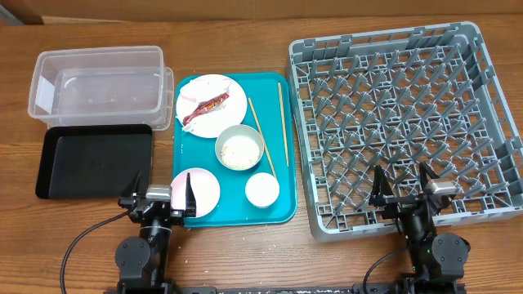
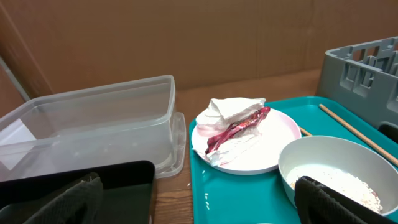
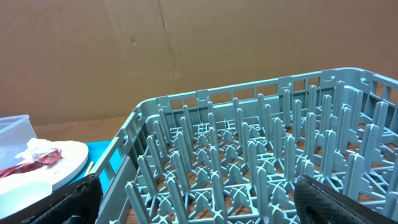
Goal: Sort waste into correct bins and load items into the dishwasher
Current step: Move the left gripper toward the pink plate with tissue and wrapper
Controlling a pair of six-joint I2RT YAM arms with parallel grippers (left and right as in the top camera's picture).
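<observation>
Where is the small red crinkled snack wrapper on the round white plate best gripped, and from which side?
Probably at its middle, from straight above, closing across the narrow width. The red snack wrapper lies long, low and diagonal on the round plate, partly over the crumpled white napkin; a sideways approach would likely hit the plate rim.

My overhead camera looks straight down on the whole table (image 1: 245, 33). My left wrist camera sits low and close over the teal tray (image 2: 236, 193), facing the back wall (image 2: 186, 37). The right one sits likewise at the rack (image 3: 205, 99). All three views catch the far plate (image 1: 233, 88).
</observation>
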